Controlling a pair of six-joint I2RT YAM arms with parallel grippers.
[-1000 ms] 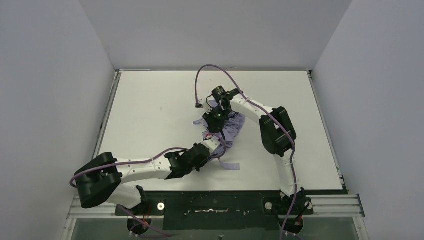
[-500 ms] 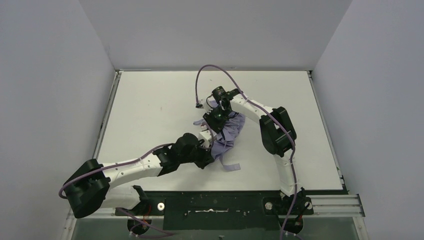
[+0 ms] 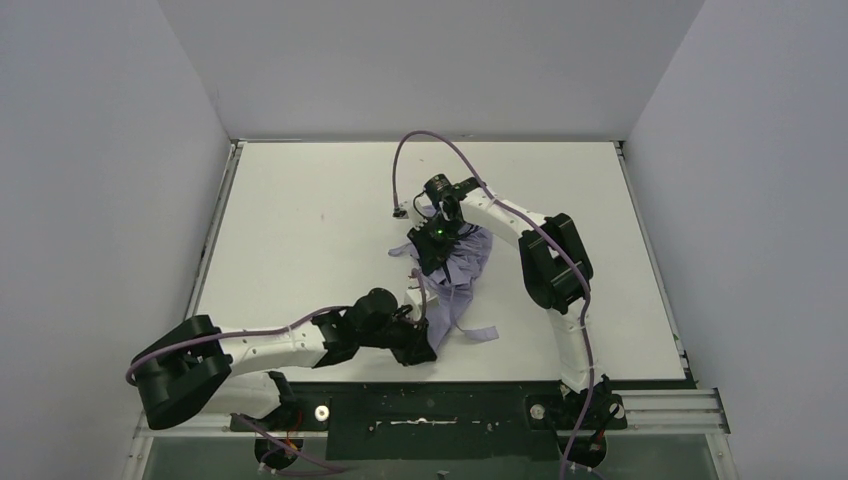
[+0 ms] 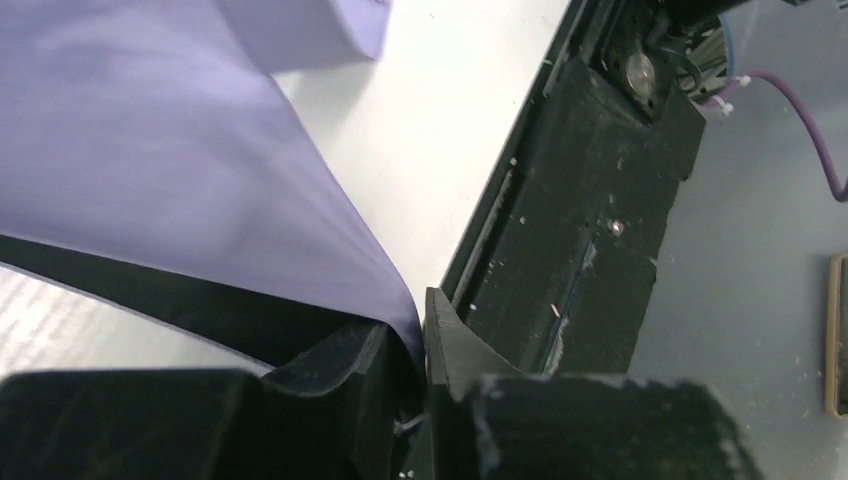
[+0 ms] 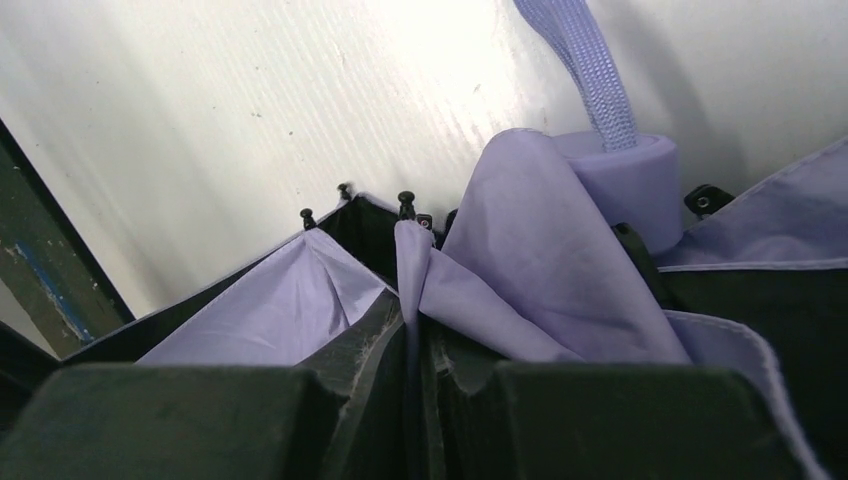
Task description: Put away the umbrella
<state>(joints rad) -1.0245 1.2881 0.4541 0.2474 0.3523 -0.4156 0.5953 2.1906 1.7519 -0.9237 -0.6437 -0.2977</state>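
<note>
The left hand [image 4: 424, 330] is clamped on a corner of the crumpled pale lavender, black-lined folding umbrella [image 3: 458, 268] at the near edge of the white bench [image 3: 300, 230]; the right hand [image 5: 415, 325] nips a fold mid-bench. Pull apart too hard and fabric tears, or a thin pinch slips.

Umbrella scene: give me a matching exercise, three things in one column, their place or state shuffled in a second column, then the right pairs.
Things:
1. left pincer
2. right pincer
3. handle

Place or state:
A. lavender, woven band at its end
B. shut on umbrella cloth at the middle of the table
C. shut on cloth by the near edge

Pairs: 1-C, 2-B, 3-A
</note>
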